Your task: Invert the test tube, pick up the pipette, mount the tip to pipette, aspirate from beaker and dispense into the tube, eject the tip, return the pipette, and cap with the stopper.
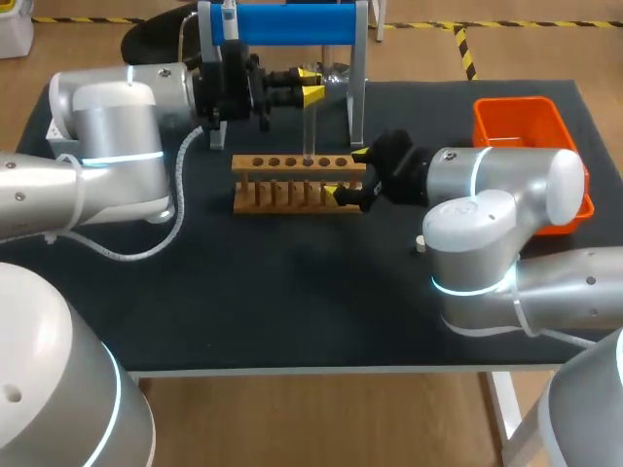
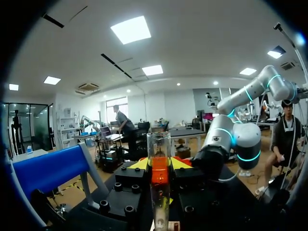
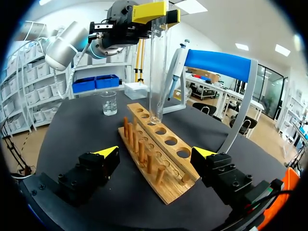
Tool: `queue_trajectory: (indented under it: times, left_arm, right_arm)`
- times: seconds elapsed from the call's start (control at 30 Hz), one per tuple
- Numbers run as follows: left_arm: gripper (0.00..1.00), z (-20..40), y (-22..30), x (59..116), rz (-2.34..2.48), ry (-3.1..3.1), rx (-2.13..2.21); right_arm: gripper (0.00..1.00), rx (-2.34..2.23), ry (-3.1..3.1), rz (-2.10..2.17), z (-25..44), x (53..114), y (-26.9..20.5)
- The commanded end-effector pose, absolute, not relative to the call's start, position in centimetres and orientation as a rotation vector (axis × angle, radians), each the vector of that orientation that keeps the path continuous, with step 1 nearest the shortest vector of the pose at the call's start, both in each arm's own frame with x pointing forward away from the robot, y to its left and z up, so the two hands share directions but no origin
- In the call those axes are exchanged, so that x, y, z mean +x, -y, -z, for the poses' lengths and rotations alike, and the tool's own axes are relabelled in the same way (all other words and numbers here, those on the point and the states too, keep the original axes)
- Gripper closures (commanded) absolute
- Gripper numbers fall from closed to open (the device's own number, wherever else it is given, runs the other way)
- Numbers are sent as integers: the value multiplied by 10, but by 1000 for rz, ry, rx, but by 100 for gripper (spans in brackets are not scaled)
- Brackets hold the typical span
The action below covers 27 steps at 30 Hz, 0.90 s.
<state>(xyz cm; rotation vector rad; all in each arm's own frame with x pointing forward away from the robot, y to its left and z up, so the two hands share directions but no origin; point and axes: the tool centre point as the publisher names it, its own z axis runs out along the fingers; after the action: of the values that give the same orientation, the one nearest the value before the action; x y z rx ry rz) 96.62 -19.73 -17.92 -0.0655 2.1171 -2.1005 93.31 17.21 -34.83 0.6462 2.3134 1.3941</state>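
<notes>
Gripping the test tube (image 3: 158, 67) near its upper end is the left gripper (image 2: 159, 166), with its yellow fingertips (image 1: 313, 94) pinched on the glass from both sides. The tube is upright, open end up. Its rounded bottom is at a hole near the middle of the wooden rack (image 3: 163, 149); I can't tell if it's seated in the hole or just at the rim. The right gripper (image 1: 347, 173) is spread wide and holds nothing. It sits low over the dark mat (image 1: 292, 292) at the rack's right end, with one finger on each side of that end. In the right wrist view both fingers look clear of the wood. The pipette (image 3: 175, 67) hangs on the blue-bar stand (image 1: 287, 24) behind the rack, with no gripper on it. The beaker (image 3: 109, 102) stands on the mat beyond the rack's far end, apart from it. A small white stopper (image 1: 421, 243) lies on the mat beside the right arm, well apart from the rack. An orange bin (image 1: 526, 122) sits at the table's right side.
</notes>
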Motion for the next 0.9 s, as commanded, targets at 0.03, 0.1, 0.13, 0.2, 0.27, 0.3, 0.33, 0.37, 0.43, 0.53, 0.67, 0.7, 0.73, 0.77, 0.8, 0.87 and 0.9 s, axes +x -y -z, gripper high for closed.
queue_trajectory:
  times: [0.03,0.1,0.13,0.2,0.27,0.3,0.33,0.37,0.43,0.53,0.67,0.7,0.73,0.77,0.8,0.87,0.9]
  left_arm:
    - [100,182,199,973,2105,-2123,-62]
    - [100,184,199,974,2107,-2124,-66]
    - [100,185,199,974,2108,-2124,-68]
    - [100,187,198,975,2110,-2122,-73]
    - [100,189,197,976,2112,-2120,-77]
    - [100,189,197,976,2112,-2119,-78]
    - [100,190,197,977,2113,-2118,-79]
    - [100,191,197,977,2113,-2117,-80]
    - [100,192,196,978,2114,-2116,-81]
    - [100,194,196,979,2116,-2112,-82]
    - [100,196,197,982,2118,-2112,-81]
    - [100,197,197,982,2118,-2112,-81]
    - [100,197,197,982,2118,-2113,-81]
    - [100,197,197,983,2117,-2114,-82]
    - [100,198,197,983,2117,-2115,-82]
    - [100,199,198,984,2116,-2117,-84]
    - [100,200,198,984,2115,-2121,-84]
  right_arm:
    - [0,646,-2311,-1396,349,932,-172]
    - [0,646,-2311,-1396,349,932,-172]
    - [0,646,-2311,-1396,349,932,-172]
    - [0,646,-2311,-1396,349,932,-172]
    - [0,646,-2311,-1396,349,932,-172]
    - [0,646,-2311,-1396,349,932,-172]
    - [0,646,-2311,-1396,349,932,-172]
    - [0,646,-2311,-1396,349,932,-172]
    - [0,646,-2311,-1396,349,932,-172]
    - [0,646,-2311,-1396,349,932,-172]
    - [0,646,-2311,-1396,349,932,-172]
    - [0,646,-2311,-1396,349,932,-172]
    - [0,646,-2311,-1396,349,932,-172]
    - [0,646,-2311,-1396,349,932,-172]
    - [0,646,-2311,-1396,349,932,-172]
    - [0,646,-2311,-1396,349,932,-172]
    - [0,646,-2311,-1396,349,932,-172]
